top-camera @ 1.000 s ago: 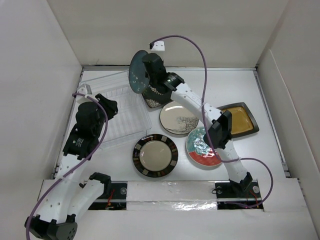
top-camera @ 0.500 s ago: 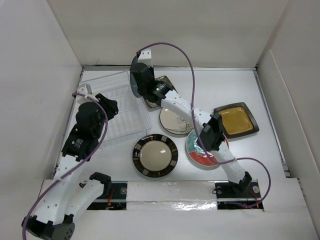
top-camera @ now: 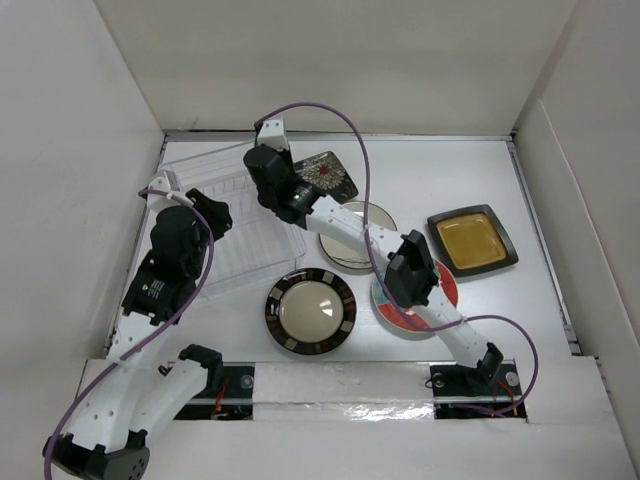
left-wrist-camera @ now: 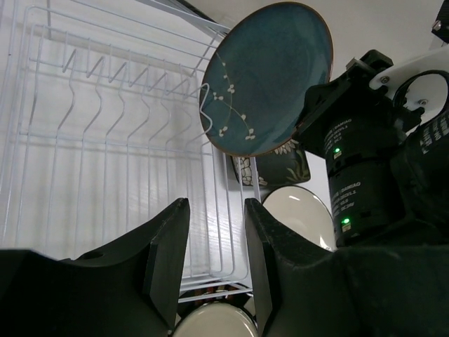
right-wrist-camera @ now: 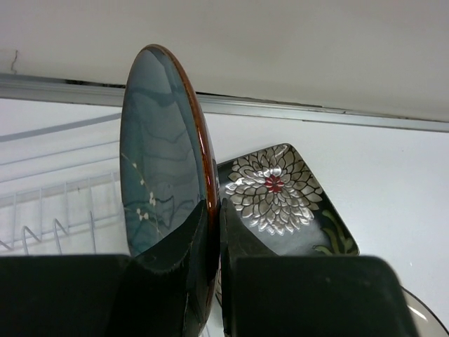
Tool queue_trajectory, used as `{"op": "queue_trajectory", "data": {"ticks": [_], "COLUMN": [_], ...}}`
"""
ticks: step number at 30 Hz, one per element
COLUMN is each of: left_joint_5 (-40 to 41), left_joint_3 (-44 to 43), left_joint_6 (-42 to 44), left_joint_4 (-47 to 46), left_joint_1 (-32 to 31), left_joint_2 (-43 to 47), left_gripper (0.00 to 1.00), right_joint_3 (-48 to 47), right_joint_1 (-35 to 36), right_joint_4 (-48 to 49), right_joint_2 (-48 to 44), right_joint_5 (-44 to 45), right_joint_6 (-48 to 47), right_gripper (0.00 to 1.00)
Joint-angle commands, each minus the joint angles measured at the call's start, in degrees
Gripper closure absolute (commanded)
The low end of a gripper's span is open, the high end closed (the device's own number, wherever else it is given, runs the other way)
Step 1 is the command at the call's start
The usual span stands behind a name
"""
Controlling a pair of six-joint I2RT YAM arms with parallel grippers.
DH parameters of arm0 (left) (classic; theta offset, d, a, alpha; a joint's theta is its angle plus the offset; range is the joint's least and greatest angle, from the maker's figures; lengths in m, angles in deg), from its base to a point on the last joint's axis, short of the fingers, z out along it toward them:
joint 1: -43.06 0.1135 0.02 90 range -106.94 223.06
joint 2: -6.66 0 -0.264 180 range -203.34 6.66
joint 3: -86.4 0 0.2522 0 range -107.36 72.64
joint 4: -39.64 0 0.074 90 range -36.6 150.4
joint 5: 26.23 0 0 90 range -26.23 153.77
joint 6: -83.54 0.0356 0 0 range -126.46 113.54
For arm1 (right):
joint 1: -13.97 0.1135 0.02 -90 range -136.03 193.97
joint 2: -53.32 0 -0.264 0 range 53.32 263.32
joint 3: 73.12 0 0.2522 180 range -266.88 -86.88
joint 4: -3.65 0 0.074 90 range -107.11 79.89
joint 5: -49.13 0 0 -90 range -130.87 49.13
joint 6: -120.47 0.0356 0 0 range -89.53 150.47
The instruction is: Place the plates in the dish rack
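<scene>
My right gripper [right-wrist-camera: 214,232] is shut on the lower rim of the teal plate [right-wrist-camera: 158,175], which stands upright on edge. In the left wrist view this teal plate [left-wrist-camera: 270,77] hangs over the far right end of the dish rack [left-wrist-camera: 105,140]. The rack [top-camera: 240,225] lies at the left. My left gripper [left-wrist-camera: 214,267] hovers open and empty over the rack's near side. On the table lie the black floral square plate [top-camera: 328,175], the tree plate [top-camera: 350,245], the striped-rim plate [top-camera: 311,312], the red-and-teal plate [top-camera: 425,310] and the amber-centred square plate [top-camera: 475,238].
White walls close in the table on the left, back and right. My right arm [top-camera: 400,270] stretches diagonally over the tree plate and the red-and-teal plate, hiding part of each. The rack's wire slots [right-wrist-camera: 56,217] hold no plate that I can see.
My right arm has swung left with the teal plate, from above the floral square plate to the rack's far right end. The left arm has hardly moved.
</scene>
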Motion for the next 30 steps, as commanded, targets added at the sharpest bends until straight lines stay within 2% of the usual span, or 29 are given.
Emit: {"op": "queue_trajectory", "data": {"ticks": [1,4,5,8,16,17,19,22,28,30], "left_joint_5": [2.14,2.5,2.85,3.2,1.89,1.88,2.15,1.71,2.86,3.29], "left_joint_3": [-2.45,-2.36,-2.45,-2.89,-2.19,-2.1,-2.1,-1.83,-2.62,-3.32], "left_joint_6": [-0.59,-0.85,-0.94,-0.94,-0.94,-0.94,-0.85,-0.77,-0.42,-0.07], "left_joint_4": [-0.11,0.16,0.16,0.51,0.25,0.16,0.25,0.16,0.6,0.77], "left_joint_1": [-0.24,-0.24,-0.24,-0.24,0.28,0.29,0.29,0.81,1.52,2.04], "left_joint_2": [0.38,0.72,0.64,-0.06,0.03,0.11,-0.24,0.02,0.02,-0.06], "left_gripper": [0.65,0.65,0.65,0.65,0.65,0.65,0.65,0.65,0.65,0.66], "right_joint_3": [1.56,1.13,1.3,3.23,6.93,7.1,8.68,8.95,15.0,23.68], "right_joint_1": [3.09,4.31,4.32,4.32,4.84,4.85,4.85,4.85,2.31,1.25], "right_joint_4": [12.1,14.84,15.36,16.33,15.46,15.02,15.71,15.02,13.35,15.35], "right_joint_2": [0.49,1.81,1.99,1.64,0.14,-0.29,-1.43,-4.85,-14.43,-21.87], "right_joint_5": [4.29,4.83,5.0,4.04,0.96,0.7,-0.35,-2.37,-9.04,-11.59], "right_joint_6": [-6.66,-8.09,-8.01,-6.78,-0.11,0.51,1.48,3.15,8.93,10.79], "right_gripper": [1.0,0.95,0.88,0.79,0.64,0.56,0.48,0.36,0.3,0.29]}}
